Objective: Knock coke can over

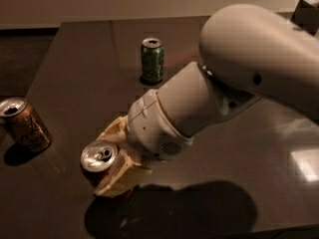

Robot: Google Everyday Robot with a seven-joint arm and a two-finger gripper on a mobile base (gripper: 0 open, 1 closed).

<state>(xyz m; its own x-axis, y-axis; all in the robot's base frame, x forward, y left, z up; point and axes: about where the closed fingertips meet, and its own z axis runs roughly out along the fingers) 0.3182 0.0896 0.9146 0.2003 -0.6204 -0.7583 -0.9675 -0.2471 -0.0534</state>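
Note:
The coke can (pixel 98 156) is held just above the front left of the dark table (pixel 89 68). I see mostly its silver top; only a sliver of its red side shows below. My gripper (pixel 102 164) reaches down from the large white arm (pixel 199 103), and its tan fingers (pixel 122 178) sit on both sides of the can, pressed close against it. The can looks upright or slightly tilted.
A green can (pixel 152 59) stands upright at the back centre of the table. A tan-orange can (pixel 25 126) stands at the left edge. The table's left edge runs diagonally past that can. A dark object (pixel 306 14) sits at the far right corner.

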